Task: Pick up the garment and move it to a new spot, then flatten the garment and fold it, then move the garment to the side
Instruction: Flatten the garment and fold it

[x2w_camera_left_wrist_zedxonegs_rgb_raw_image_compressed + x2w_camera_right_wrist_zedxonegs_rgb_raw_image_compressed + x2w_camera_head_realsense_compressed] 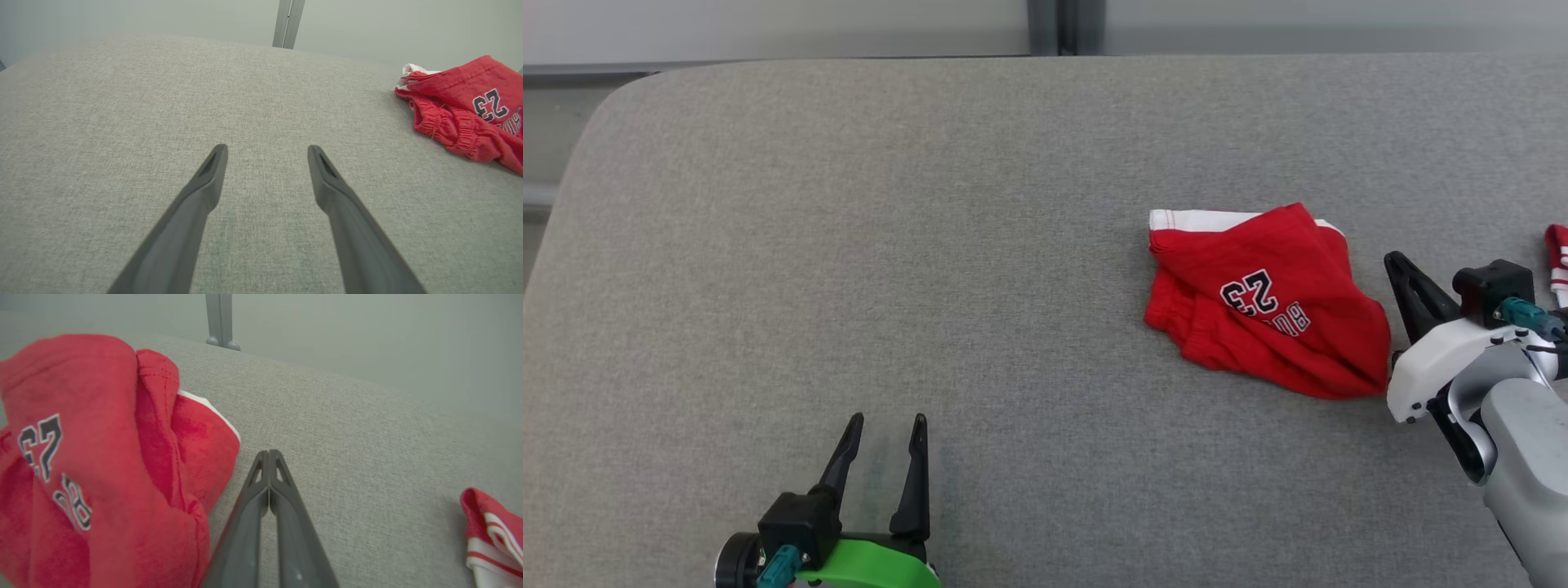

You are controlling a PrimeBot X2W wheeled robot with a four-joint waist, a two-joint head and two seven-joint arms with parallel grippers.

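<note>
A red garment point(1262, 300) with white trim and a dark "23" print lies folded in a bundle on the grey padded table, right of centre. It also shows at the right edge of the left wrist view as the garment point(466, 114), and large on the left of the right wrist view as the garment point(94, 465). My right gripper point(1393, 260) is shut with nothing between its fingers, its tip just beside the garment's right edge; its closed fingertips point(268, 454) rest over bare table. My left gripper point(887, 423) stands open over bare table at the lower left, far from the garment.
A second red and white piece of cloth point(1557, 263) lies at the table's far right edge, also seen as the cloth point(496, 535). The grey padded table point(849, 245) has a rounded far-left corner, with a wall and post behind it.
</note>
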